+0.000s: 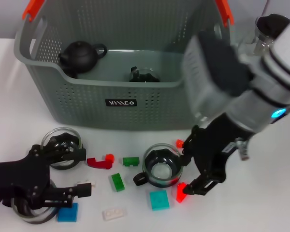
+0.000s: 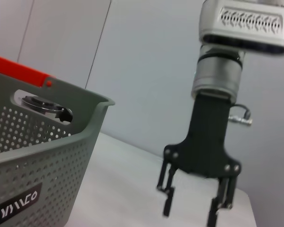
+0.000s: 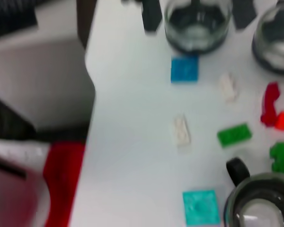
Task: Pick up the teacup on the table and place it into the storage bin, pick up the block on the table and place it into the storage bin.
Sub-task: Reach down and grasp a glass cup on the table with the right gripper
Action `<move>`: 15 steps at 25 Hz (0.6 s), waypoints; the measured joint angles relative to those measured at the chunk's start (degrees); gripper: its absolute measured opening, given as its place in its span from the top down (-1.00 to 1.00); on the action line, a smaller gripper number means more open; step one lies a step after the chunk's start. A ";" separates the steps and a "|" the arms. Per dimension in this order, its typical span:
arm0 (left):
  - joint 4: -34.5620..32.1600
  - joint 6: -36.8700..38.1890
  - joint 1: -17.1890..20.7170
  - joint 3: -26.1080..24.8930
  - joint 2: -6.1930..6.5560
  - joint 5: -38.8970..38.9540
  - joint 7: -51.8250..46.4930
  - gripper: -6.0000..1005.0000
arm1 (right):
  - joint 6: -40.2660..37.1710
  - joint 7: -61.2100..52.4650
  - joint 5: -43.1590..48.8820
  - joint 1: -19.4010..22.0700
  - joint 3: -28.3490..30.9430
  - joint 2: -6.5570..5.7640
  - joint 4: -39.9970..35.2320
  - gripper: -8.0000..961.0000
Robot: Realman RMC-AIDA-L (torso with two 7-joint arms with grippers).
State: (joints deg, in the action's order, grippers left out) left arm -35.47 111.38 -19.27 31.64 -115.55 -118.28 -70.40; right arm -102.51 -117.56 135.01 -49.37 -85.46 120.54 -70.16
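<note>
White worktop [image 1: 270, 193], bare toward the right edge. Toward the far edge, storage bin [image 1: 135, 104]: grey, perforated, orange-red handle tips, small black label on the near wall; inside, a dark teapot [image 1: 80, 56] and a small dark-lidded glass piece [image 1: 144, 75]. Near the front edge, centre: glass teacup [image 1: 160, 166] with black handle, upright. Scattered around it, blocks: red block [image 1: 181, 192] just right of the cup, cyan block [image 1: 159, 199] in front, green blocks [image 1: 118, 181] and a dark red piece [image 1: 100, 161] to its left, white block [image 1: 114, 213] and blue block [image 1: 67, 212] nearer the front-left corner. Right gripper [image 1: 192, 169] low beside the cup, fingers spread, lower fingertips above the red block. Left gripper [image 1: 82, 171] by the front-left corner, jaws apart, just beside another glass cup [image 1: 62, 141].
</note>
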 joint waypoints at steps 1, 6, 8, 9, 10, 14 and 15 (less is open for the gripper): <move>0.02 -0.01 -0.03 0.00 -0.02 0.00 0.00 -0.74 | 1.32 -0.30 0.68 -0.71 -1.98 0.05 0.78 -0.34; 0.12 -1.12 -0.05 0.00 -0.16 0.03 0.00 -0.74 | 9.96 -1.14 2.25 -1.82 -11.17 0.23 2.76 -0.33; 0.13 -1.35 -0.03 0.00 -0.23 0.04 0.00 -0.74 | 12.51 -1.52 2.07 -1.86 -14.52 0.31 3.41 -0.33; 0.13 -1.40 -0.01 0.00 -0.25 0.04 0.00 -0.74 | 13.35 -1.76 2.03 -1.86 -15.60 0.33 3.63 -0.33; 0.14 -1.41 0.00 0.00 -0.30 0.06 0.00 -0.74 | 14.24 -2.05 1.98 -1.86 -16.93 0.37 4.00 -0.33; 0.14 -1.48 0.02 0.00 -0.51 0.07 0.00 -0.74 | 17.60 -3.55 1.86 -1.70 -21.36 0.45 5.41 -0.33; 0.15 -1.50 0.02 0.00 -0.58 0.07 0.00 -0.74 | 19.03 -4.08 1.83 -1.58 -22.49 0.46 6.15 -0.33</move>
State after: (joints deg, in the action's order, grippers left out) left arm -35.33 109.89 -19.25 31.64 -116.13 -118.21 -70.40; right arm -83.48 -121.64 136.84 -50.95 -107.96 121.01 -64.00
